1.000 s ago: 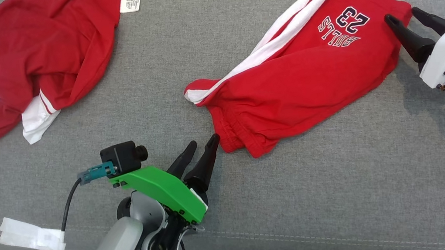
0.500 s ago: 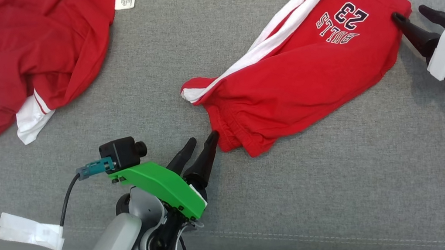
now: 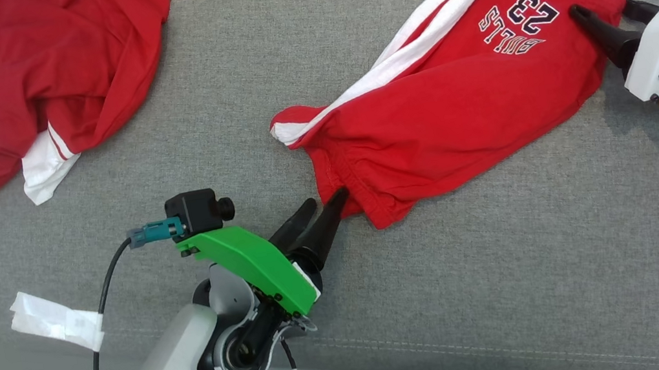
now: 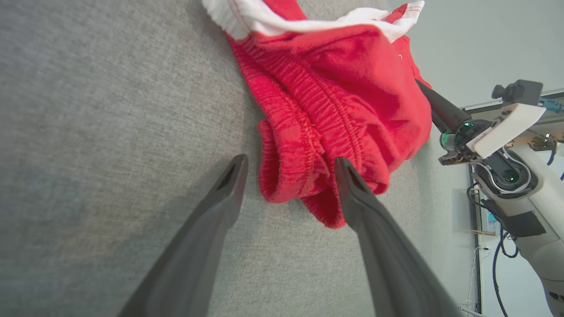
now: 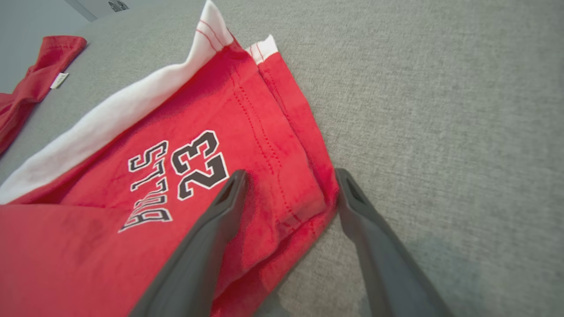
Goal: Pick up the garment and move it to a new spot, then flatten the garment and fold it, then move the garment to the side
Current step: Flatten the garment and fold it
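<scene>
left pincer (image 3: 328, 196) spread at shorts (image 3: 454, 101) waistband; right pincer (image 3: 601, 7) spread astride the hem, perhaps touching.

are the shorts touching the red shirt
Apart. The head view shows a wide strip of bare grey cushion between the shorts and the shirt.

Shorts (image 3: 454, 101) are lying on the cushion (image 3: 511, 262), stretched between my two grippers. The waistband end is right at my left gripper (image 3: 326, 197) and the hem corner sits between my right gripper (image 3: 601, 7) fingers. A second garment (image 3: 38, 72) is heaped well off to my left gripper's far left.
</scene>
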Controlling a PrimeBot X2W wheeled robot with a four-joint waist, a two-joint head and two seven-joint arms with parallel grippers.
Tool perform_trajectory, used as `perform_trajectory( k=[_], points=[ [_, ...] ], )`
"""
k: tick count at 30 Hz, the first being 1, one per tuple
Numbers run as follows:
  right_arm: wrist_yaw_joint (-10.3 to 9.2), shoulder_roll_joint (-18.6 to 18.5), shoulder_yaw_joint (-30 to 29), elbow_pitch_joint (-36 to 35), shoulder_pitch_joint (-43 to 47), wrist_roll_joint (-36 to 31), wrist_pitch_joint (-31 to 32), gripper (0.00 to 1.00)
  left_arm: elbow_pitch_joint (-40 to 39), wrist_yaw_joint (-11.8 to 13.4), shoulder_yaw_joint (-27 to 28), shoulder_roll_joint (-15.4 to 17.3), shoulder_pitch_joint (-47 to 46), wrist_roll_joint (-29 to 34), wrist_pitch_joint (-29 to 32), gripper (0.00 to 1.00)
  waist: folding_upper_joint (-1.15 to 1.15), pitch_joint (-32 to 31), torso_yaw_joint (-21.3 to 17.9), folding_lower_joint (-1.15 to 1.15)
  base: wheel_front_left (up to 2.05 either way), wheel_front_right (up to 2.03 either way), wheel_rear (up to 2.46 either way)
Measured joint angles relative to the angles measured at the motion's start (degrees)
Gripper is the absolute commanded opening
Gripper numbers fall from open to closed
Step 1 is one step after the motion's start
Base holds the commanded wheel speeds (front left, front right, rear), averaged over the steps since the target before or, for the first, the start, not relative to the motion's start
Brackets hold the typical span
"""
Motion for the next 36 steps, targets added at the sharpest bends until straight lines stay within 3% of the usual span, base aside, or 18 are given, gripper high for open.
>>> perform_trajectory(
  k=[33, 34, 36],
  points=[
    [0.51, 0.90, 2.22, 1.91, -2.76, 0.00, 0.96, 1.00, -1.55, -1.02, -2.50, -0.57, 0.19, -2.59, 4.52, 1.00, 0.00, 0.61, -1.31, 0.00, 0.00, 0.00, 0.00],
    [0.51, 0.92, 2.27, 1.92, -2.86, 0.00, 0.99, 0.97, -1.36, -1.02, -2.54, -0.66, 0.19, -2.59, 4.53, 1.00, 0.00, 0.65, -1.37, 0.00, 0.00, 0.00, 0.00],
    [0.51, 1.00, 2.43, 1.91, -3.03, 0.03, 1.05, 0.72, -0.92, -1.02, -2.57, -0.86, 0.16, -2.59, 4.53, 1.00, 0.00, 0.73, -1.47, 0.00, 0.00, 0.00, 0.00]
  ],
)
